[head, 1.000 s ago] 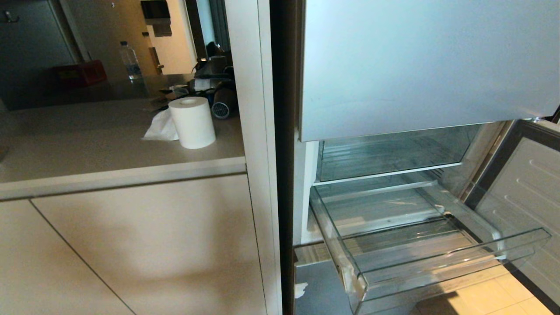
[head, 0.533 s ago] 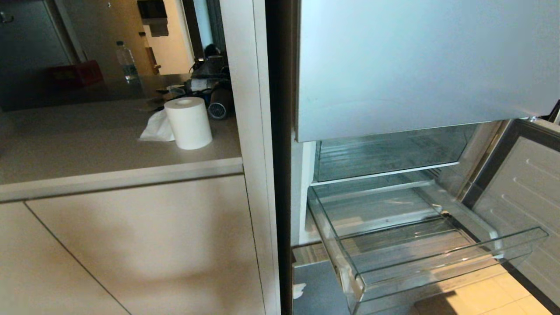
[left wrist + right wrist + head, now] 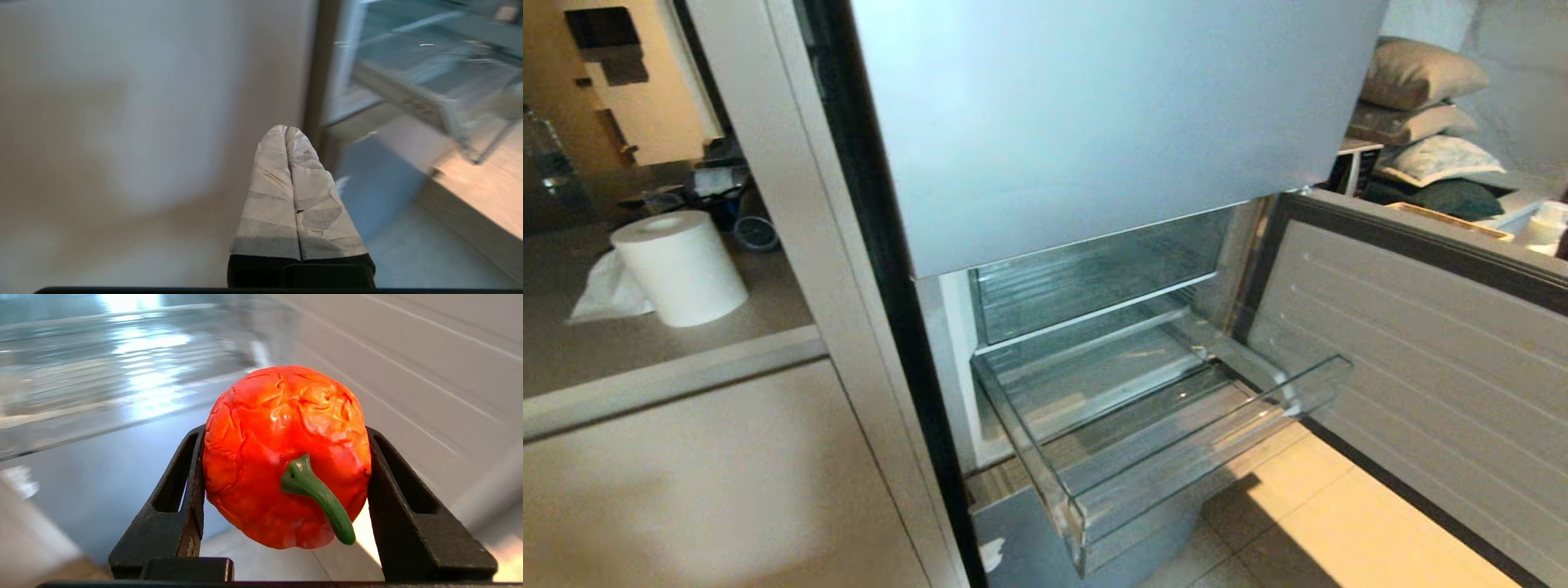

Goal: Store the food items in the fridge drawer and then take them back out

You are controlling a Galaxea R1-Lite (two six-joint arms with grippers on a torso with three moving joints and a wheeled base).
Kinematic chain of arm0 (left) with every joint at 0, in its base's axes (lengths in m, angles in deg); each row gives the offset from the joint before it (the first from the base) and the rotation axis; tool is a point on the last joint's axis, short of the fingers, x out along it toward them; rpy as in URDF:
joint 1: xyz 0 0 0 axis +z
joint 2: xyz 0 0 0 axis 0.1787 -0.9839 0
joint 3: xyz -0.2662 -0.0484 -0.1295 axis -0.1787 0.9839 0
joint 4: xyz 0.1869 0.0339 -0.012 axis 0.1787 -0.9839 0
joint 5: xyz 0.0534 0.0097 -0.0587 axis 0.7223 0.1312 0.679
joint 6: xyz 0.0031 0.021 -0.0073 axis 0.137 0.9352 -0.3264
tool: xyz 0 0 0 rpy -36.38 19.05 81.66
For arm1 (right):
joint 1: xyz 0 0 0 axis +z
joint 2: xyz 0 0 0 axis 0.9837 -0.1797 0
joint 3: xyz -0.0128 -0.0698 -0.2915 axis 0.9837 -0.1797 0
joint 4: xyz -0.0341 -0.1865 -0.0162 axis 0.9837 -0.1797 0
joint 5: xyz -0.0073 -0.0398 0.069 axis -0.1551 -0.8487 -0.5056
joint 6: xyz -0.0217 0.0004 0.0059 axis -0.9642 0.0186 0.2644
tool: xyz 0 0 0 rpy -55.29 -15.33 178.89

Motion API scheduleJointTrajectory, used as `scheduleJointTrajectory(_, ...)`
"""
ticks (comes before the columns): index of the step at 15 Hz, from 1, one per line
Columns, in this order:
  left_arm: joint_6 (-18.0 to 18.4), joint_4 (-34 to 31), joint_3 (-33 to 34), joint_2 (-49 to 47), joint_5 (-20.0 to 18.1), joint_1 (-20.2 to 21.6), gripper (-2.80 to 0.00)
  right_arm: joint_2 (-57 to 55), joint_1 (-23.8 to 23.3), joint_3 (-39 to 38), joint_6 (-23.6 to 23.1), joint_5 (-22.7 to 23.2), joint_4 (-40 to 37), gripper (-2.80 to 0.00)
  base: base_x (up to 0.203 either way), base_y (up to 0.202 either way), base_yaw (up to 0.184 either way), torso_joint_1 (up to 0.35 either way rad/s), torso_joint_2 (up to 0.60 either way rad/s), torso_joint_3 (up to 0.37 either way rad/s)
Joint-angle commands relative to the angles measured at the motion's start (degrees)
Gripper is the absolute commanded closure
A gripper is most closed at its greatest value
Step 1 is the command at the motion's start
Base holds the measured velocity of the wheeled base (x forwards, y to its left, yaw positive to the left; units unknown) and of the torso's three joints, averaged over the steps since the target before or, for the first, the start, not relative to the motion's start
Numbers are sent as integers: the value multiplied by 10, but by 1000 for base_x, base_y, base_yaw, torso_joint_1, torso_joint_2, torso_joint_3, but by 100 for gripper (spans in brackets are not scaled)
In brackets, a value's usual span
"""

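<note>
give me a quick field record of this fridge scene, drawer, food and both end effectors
fridge drawer: pulled out, nothing seen inside
lower fridge door: open, at the robot's right
food item: red-orange, green stem, clamped between the fingers of the right end effector
left end effector: shut, empty, by the cabinet front beside the fridge
arms in head view: neither
paper roll: upright on the counter, left of the fridge

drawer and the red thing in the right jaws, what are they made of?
Drawer: clear rigid plastic, glossy; you see straight through its front lip and ribbed floor. Pepper: probably a fake, soft plastic or foam, with shiny wrinkled orange-red skin and a smooth moulded green stem; the right gripper clamps it.
</note>
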Motion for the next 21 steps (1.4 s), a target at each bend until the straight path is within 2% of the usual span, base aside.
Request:
scheduleJointTrajectory(1,0,0,1,1,0,0,0,-1,0,0,2,0,-1,0,2,7,-176,6,1,1)
scheduleJointTrajectory(5,0,0,1,1,0,0,0,-1,0,0,4,0,0,0,1,7,-174,4,-3,3)
scheduleJointTrajectory(10,0,0,1,1,0,0,0,-1,0,0,43,-7,3,0,-1,8,-164,2,4,1)
scheduleJointTrajectory(14,0,0,1,1,0,0,0,-49,-2,0,42,-14,15,0,0,3,-21,-1,2,1)
scheduleJointTrajectory(16,0,0,1,1,0,0,0,-106,-9,13,59,-31,41,0,0,0,0,0,0,0)
scheduleJointTrajectory(19,0,0,1,1,0,0,0,-218,-62,62,115,-56,93,0,0,0,0,0,0,0)
scheduleJointTrajectory(21,0,0,1,1,0,0,0,-265,-127,78,129,-63,129,0,0,0,0,0,0,0)
